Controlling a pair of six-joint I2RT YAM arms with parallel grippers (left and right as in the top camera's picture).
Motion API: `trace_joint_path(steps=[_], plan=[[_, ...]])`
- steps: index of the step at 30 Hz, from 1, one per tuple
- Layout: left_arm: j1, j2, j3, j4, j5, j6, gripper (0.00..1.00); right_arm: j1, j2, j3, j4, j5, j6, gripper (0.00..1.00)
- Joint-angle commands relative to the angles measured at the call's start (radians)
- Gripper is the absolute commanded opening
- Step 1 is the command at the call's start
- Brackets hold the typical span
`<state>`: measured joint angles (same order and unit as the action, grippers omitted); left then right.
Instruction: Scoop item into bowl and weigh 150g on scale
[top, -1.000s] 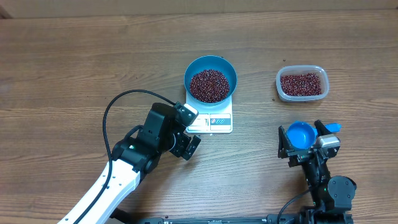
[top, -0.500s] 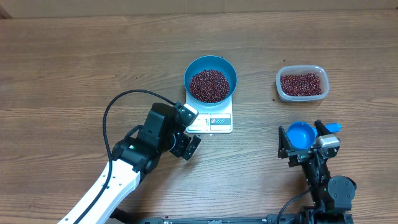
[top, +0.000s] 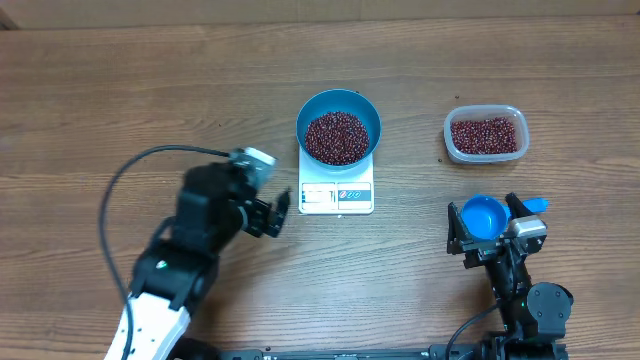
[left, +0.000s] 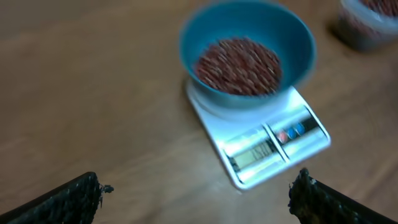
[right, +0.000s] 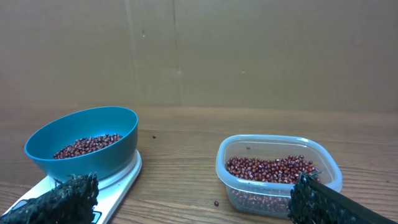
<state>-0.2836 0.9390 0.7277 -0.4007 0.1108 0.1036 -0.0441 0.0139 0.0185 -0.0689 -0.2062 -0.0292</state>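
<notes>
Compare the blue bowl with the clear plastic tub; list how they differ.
The bowl is round and opaque blue; the tub is rectangular and see-through. The bowl sits on the white scale; the tub rests directly on the table. The bowl looks deeper than the tub. Both hold dark red beans.

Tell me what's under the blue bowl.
The white scale sits under the bowl. Only its front strip with the display and buttons shows; the weighing platform is covered by the bowl.
</notes>
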Motion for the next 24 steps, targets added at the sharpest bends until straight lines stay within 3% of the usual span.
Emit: trace_joint_path(steps=[1, 12, 24], plan=[[0.093, -0.089, -0.016, 0.044, 0.06, -0.022, 1.0, 0.005, -0.011, -0.011, 0.005, -0.004, 0.003, 1.0], [0.283, -0.388, -0.292, 0.406, 0.1, -0.04, 1.0, 0.005, -0.011, -0.011, 0.005, -0.004, 0.003, 1.0], [0.338, -0.592, -0.468, 0.441, 0.088, -0.04, 1.0, 0.005, -0.011, -0.011, 0.005, -0.004, 0.003, 1.0]])
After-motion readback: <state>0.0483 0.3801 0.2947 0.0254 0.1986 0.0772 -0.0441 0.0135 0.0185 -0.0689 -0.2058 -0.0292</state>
